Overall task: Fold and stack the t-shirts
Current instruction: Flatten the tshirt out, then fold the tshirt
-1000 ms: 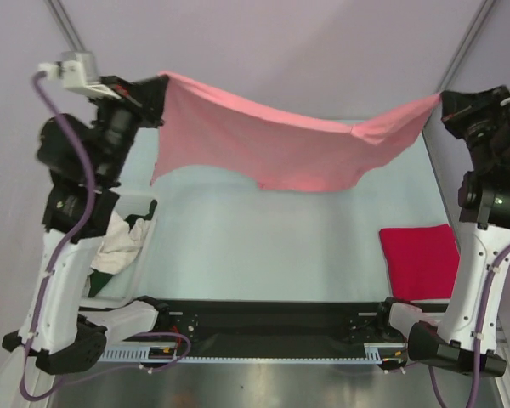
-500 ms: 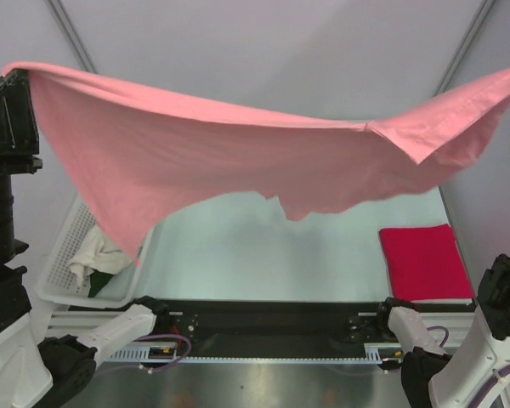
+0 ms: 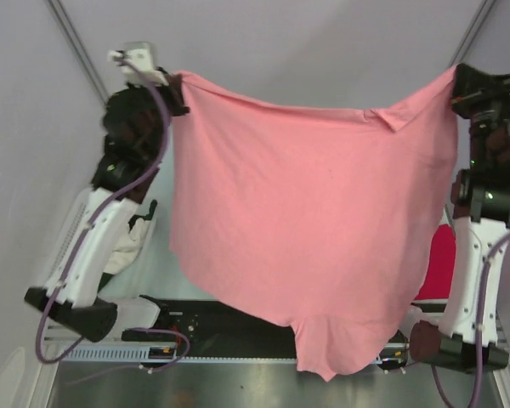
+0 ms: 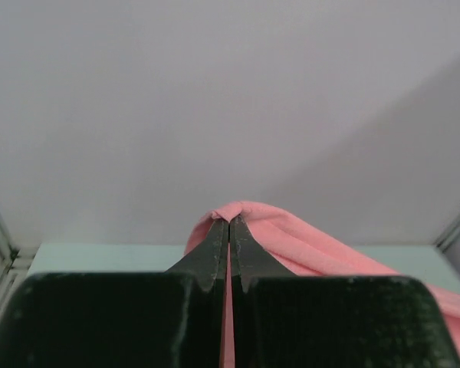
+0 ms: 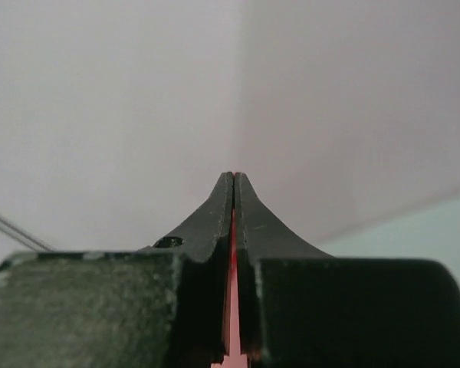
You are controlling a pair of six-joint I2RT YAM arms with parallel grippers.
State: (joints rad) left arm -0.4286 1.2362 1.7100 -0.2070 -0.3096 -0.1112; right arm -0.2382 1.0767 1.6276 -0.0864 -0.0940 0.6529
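Observation:
The salmon-pink t-shirt [image 3: 314, 229] hangs spread between both raised arms, its lower end drooping down to the near rail. My left gripper [image 3: 177, 85] is shut on its upper left corner; in the left wrist view pink cloth [image 4: 291, 245] bulges out past the tips of my left gripper [image 4: 229, 221]. My right gripper [image 3: 456, 83] is shut on the upper right corner; in the right wrist view my right gripper [image 5: 234, 178] shows a thin strip of cloth [image 5: 231, 307] between the jaws. The folded magenta-red t-shirt [image 3: 438, 263] lies on the table at the right, mostly hidden behind the pink one.
A white lattice basket [image 3: 68, 246] with white and dark cloth [image 3: 127, 242] stands at the left, behind the left arm. A black rail [image 3: 195, 323] runs along the near edge. Frame posts rise at the back left and right.
The arms have swung the pink shirt from a near-horizontal billow to hanging down in a wide sheet that covers most of the table. Both grippers stay shut on its corners.

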